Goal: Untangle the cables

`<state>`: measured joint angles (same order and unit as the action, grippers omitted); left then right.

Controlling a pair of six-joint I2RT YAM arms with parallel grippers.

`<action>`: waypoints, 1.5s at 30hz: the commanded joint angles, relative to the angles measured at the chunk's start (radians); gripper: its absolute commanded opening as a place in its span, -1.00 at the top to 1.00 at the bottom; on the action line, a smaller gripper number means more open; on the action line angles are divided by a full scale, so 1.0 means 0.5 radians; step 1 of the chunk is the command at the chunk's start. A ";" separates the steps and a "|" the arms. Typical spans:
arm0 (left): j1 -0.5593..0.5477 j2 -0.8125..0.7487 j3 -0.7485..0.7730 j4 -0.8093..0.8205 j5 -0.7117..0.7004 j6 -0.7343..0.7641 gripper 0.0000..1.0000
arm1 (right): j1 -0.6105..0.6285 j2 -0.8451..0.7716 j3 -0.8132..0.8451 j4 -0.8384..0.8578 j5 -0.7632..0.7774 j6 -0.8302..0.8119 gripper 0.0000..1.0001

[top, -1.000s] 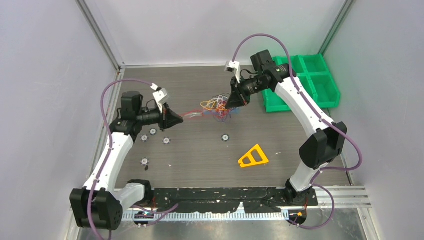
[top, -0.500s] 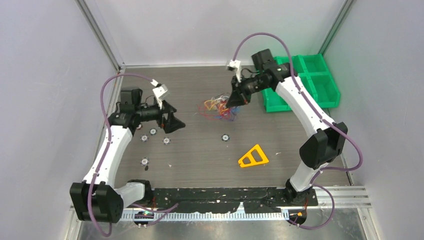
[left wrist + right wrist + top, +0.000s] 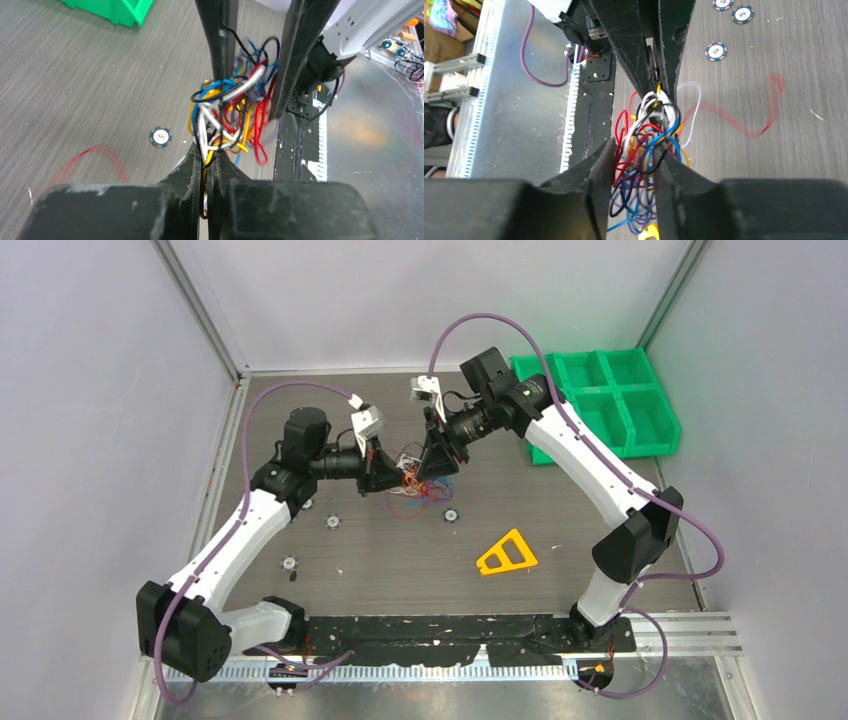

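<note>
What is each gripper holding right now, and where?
Only the left gripper holds the cables. The left gripper pinches a few white, yellow and black strands at the tangle's edge. The right gripper is open around the thick bunch opposite.

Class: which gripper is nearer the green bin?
Right. The right gripper sits left of the green bin, open around the cables; the left gripper grips the same cables from farther left.

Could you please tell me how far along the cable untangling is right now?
Done: nothing looks separated; the cables form one knotted clump. In hand: the left jaws are shut on that clump; the right jaws are open around it. Left: essentially all the pulling apart; only one red strand trails loose.
</note>
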<state>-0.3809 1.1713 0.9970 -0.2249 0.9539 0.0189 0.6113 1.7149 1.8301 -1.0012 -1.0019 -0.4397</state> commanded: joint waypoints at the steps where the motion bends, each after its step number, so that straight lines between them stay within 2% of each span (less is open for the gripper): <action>1: 0.076 -0.022 -0.060 0.231 0.100 -0.283 1.00 | -0.084 -0.028 0.063 0.060 -0.014 0.123 -0.02; 2: 0.119 -0.050 -0.114 0.349 0.102 -0.424 1.00 | -0.114 -0.048 0.031 0.120 0.049 0.202 -0.27; 3: 0.170 -0.082 -0.182 0.515 0.099 -0.624 1.00 | -0.173 -0.105 -0.077 0.165 0.081 0.254 -0.37; 5: 0.242 -0.135 -0.317 0.849 0.096 -0.891 1.00 | -0.248 -0.236 -0.341 0.449 0.147 0.443 -0.72; 6: 0.255 -0.149 -0.353 0.916 0.094 -0.980 1.00 | -0.261 -0.290 -0.444 0.631 0.211 0.580 -0.97; 9: 0.262 -0.139 -0.426 1.178 0.094 -1.239 1.00 | -0.276 -0.522 -0.950 1.140 0.326 0.879 -0.91; 10: 0.262 -0.124 -0.441 1.248 0.095 -1.327 1.00 | -0.274 -0.552 -1.035 1.419 0.332 1.043 -0.91; 12: 0.265 -0.100 -0.450 1.314 0.103 -1.410 1.00 | -0.256 -0.607 -1.234 1.738 0.332 1.233 -0.91; 16: 0.263 -0.077 -0.457 1.341 0.103 -1.458 1.00 | -0.218 -0.520 -1.193 1.942 0.337 1.375 -0.92; 18: 0.264 -0.071 -0.457 1.328 0.090 -1.442 1.00 | -0.214 -0.493 -1.177 2.052 0.289 1.465 -1.00; 22: 0.265 -0.069 -0.450 1.220 0.064 -1.387 1.00 | -0.213 -0.495 -1.167 2.179 0.254 1.566 -0.79; 24: 0.263 -0.068 -0.441 1.151 0.060 -1.352 1.00 | -0.215 -0.501 -1.163 2.200 0.250 1.586 -0.37; 25: 0.262 -0.068 -0.435 1.113 0.061 -1.334 1.00 | -0.217 -0.505 -1.162 2.204 0.251 1.590 -0.24; 26: 0.264 -0.074 -0.423 1.060 0.066 -1.300 1.00 | -0.228 -0.512 -1.159 2.204 0.255 1.593 0.05; 27: 0.263 -0.084 -0.407 0.975 0.069 -1.256 1.00 | -0.238 -0.521 -1.155 2.192 0.261 1.594 0.22; 28: 0.265 -0.098 -0.392 0.901 0.078 -1.203 1.00 | -0.263 -0.524 -1.139 2.169 0.284 1.568 0.64; 30: 0.284 -0.148 -0.363 0.717 0.091 -1.077 1.00 | -0.321 -0.540 -1.101 1.979 0.386 1.474 0.86; 34: 0.384 -0.238 -0.207 0.036 0.014 -0.578 1.00 | -0.497 -0.590 -0.996 1.581 0.677 1.170 0.89; 35: 0.415 -0.254 -0.166 -0.208 -0.025 -0.440 1.00 | -0.566 -0.618 -0.985 1.537 0.757 1.123 0.89; 37: 0.479 -0.282 -0.118 -0.466 -0.142 -0.218 1.00 | -0.654 -0.665 -0.983 1.434 0.846 1.004 0.89; 41: 0.613 -0.268 -0.061 -0.787 -0.428 0.090 1.00 | -0.766 -0.746 -1.006 1.309 1.053 0.803 0.89; 45: 0.746 -0.220 -0.015 -0.928 -0.545 0.273 1.00 | -0.839 -0.776 -1.004 1.235 1.088 0.734 0.89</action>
<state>-0.0662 1.0439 0.9455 -0.5098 0.7898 -0.0254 0.2169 1.3746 1.2881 -0.3367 -0.5415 0.0288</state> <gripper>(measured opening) 0.028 0.077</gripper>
